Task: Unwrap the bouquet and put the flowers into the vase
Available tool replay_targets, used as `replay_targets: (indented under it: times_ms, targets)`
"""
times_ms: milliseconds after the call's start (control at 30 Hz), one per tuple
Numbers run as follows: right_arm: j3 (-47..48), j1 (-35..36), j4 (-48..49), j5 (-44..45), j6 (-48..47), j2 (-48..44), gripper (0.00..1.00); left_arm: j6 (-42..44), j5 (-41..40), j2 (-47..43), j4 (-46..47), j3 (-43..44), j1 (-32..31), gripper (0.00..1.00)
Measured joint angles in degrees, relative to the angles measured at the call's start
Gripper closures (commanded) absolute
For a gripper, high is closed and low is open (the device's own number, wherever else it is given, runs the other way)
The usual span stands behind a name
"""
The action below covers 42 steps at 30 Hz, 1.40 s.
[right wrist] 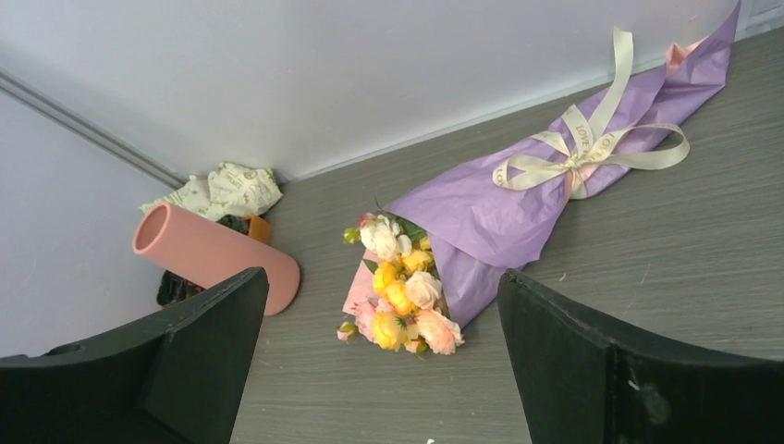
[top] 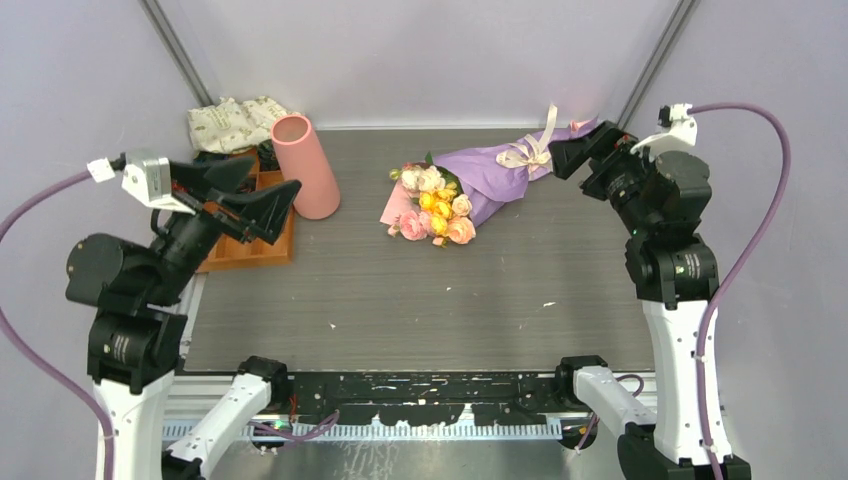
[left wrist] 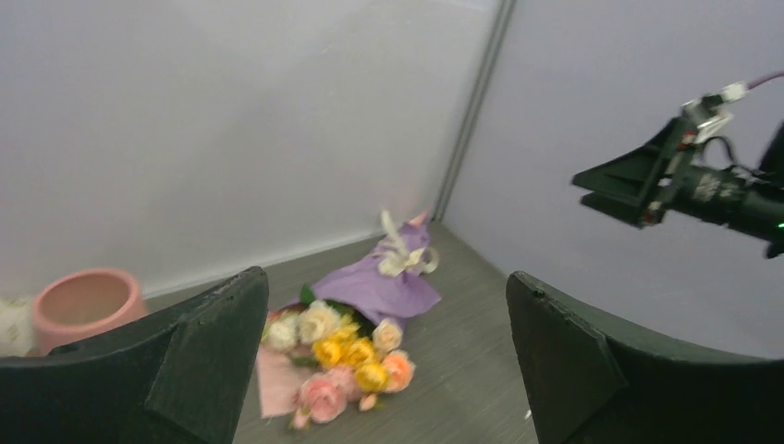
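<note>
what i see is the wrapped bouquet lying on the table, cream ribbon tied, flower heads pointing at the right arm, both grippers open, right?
Not quite: the flowers point toward the left arm's side and the vase. The tied narrow end of the bouquet is what faces the right gripper, as the top view shows. The rest holds.

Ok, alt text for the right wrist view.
A bouquet in purple paper, tied with cream ribbon, lies on a grey table, roses toward the camera. A pink vase sits left; the open right gripper frames the bottom.
</note>
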Motion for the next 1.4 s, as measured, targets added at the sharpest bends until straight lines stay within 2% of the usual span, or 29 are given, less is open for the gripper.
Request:
replay_targets:
  times_ms: [167, 333, 433, 567, 667, 767, 867, 1000, 1133, 1167, 1233, 1300, 1400]
  targets:
    - [6.6, 0.0, 0.7, -1.4, 1.5, 5.0, 0.01, -8.2, 6.1, 10.1, 5.7, 9.4, 0.0, 0.00]
    - [5.0, 0.0, 5.9, -6.5, 5.5, 5.9, 0.01, -12.5, 10.3, 21.6, 4.7, 24.0, 0.0, 0.00]
    - [7.3, 0.0, 6.7, -9.6, 6.4, 8.7, 0.00, -13.0, 14.0, 27.6, 4.2, 31.3, 0.0, 0.00]
    - [10.4, 0.0, 6.9, -12.0, 6.3, 13.3, 0.01, -15.0, 21.4, 31.4, 9.6, 31.8, 0.0, 0.00]
    - [10.4, 0.0, 6.0, -12.7, 5.4, 14.2, 0.01, -18.6, 23.1, 31.6, 16.9, 27.7, 0.0, 0.04]
    - [10.6, 0.0, 5.2, -12.5, 4.0, 14.2, 0.00, -18.4, 22.3, 33.2, 15.8, 29.7, 0.0, 0.05]
    - [12.7, 0.0, 2.7, -10.6, 2.4, 15.5, 0.01, -14.4, 16.9, 33.9, 10.1, 33.1, -0.3, 0.10]
    - [19.5, 0.0, -2.9, -5.2, 0.0, 21.7, 0.01, -8.9, 4.7, 34.1, -1.3, 37.6, -0.8, 0.19]
    - [23.8, 0.0, -7.7, -1.0, -1.1, 30.0, 0.01, -3.0, -15.2, 35.3, -11.2, 38.9, -4.9, 0.25]
    - [24.0, 0.0, -8.8, -0.1, -1.3, 32.4, 0.01, -1.4, -21.5, 35.9, -13.5, 38.8, -9.6, 0.25]
    - [24.1, 0.0, -10.7, 1.4, -1.4, 37.0, 0.00, 1.6, -32.9, 37.4, -17.3, 37.4, -14.9, 0.26]
    - [24.1, 0.0, -12.1, 2.5, -1.6, 41.6, 0.01, 3.4, -40.6, 38.3, -19.8, 33.8, -18.5, 0.26]
    - [25.1, 0.0, -13.6, 3.9, -1.7, 48.9, 0.01, 4.1, -44.5, 37.7, -21.3, 25.2, -21.3, 0.26]
